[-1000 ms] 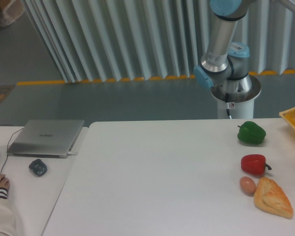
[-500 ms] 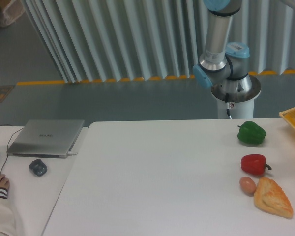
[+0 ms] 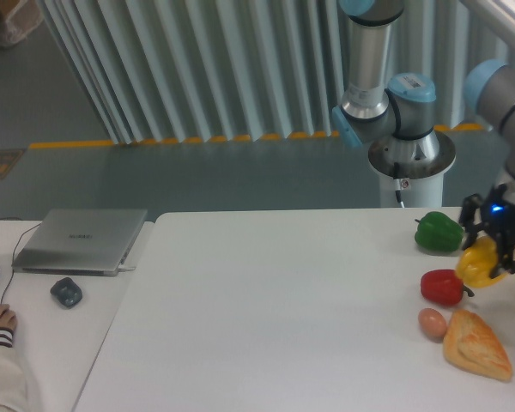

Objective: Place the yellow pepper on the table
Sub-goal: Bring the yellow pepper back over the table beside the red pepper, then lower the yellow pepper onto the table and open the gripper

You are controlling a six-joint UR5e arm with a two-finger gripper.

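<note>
Rear of the scene: a pale ribbed curtain hangs in vertical folds down to a grey floor, where a yellow line runs along its foot. Lower left: a white desk adjoining the main tabletop — it carries a closed grey laptop, a cable and a dark mouse. Lighting is even and cool.

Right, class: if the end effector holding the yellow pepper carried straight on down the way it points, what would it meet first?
The end effector points down with the yellow pepper in its grip. Probably the bread in front of the red pepper, though one view leaves depth unclear; the pepper would touch first.
</note>
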